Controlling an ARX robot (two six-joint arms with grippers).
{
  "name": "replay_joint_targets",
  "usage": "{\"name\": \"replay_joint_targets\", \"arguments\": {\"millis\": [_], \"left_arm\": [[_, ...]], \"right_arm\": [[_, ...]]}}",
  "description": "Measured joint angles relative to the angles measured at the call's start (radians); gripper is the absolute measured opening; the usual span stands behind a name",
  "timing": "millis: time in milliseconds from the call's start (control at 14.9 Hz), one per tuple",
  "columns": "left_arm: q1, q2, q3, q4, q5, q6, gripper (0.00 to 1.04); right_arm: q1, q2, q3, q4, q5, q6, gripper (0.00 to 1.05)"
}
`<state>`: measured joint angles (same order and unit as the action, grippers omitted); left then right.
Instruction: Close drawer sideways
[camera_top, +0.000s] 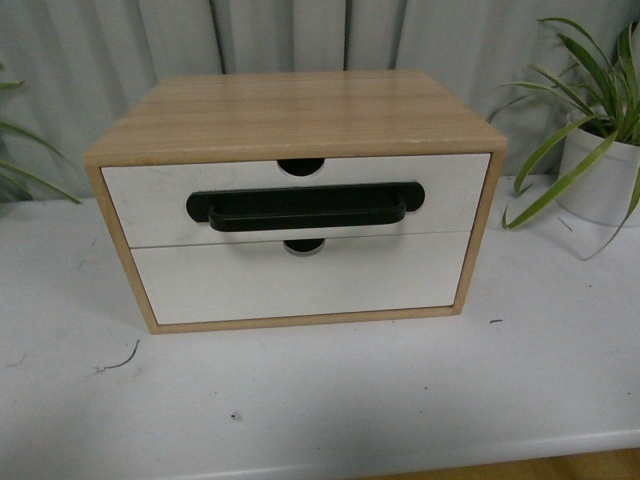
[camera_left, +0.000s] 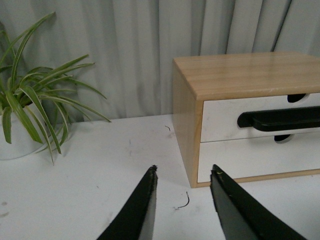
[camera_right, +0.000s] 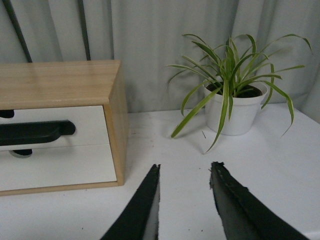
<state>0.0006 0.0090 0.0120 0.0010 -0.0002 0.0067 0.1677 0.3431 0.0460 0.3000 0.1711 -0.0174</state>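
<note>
Drawers: two, handled drawer (camera_top: 300, 200) flush; left hand (camera_left: 182, 175), right hand (camera_right: 184, 170) spread, empty.

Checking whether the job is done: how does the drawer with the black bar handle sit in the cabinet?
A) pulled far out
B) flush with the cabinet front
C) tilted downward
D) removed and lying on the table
B: the drawer front lines up with the cabinet edge in all three views.

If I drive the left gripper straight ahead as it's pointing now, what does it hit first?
Probably nothing soon: the left gripper points past the cabinet's left side panel, over bare white tabletop, toward the grey curtain. Depth is unclear; its right finger might graze the cabinet corner.
</note>
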Motion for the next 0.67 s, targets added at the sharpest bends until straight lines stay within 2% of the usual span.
{"name": "replay_joint_targets", "arguments": {"millis": [135,202,269,337,606,673], "left_arm": [[0.000,0.000,0.000,-0.006,0.000,0.000,0.14],[0.000,0.000,0.000,-0.005,0.000,-0.002,0.02],[0.000,0.000,0.000,-0.004,0.000,-0.003,0.02],[0.000,0.000,0.000,-0.005,0.000,-0.003,0.02],[0.000,0.000,0.000,-0.005,0.000,-0.003,0.02],[0.000,0.000,0.000,-0.005,-0.001,-0.003,0.02]], "right_arm": [[-0.039,-0.039,-0.035,0.009,-0.037,0.003,0.12],[-0.092,-0.064,-0.034,-0.027,-0.109,-0.001,0.02],[-0.161,-0.090,-0.034,-0.045,-0.152,0.003,0.02],[-0.174,-0.114,-0.034,-0.065,-0.158,0.004,0.02],[-0.168,-0.190,-0.034,-0.157,-0.171,0.004,0.02],[-0.168,-0.285,-0.034,-0.297,-0.172,0.003,0.02]]}}
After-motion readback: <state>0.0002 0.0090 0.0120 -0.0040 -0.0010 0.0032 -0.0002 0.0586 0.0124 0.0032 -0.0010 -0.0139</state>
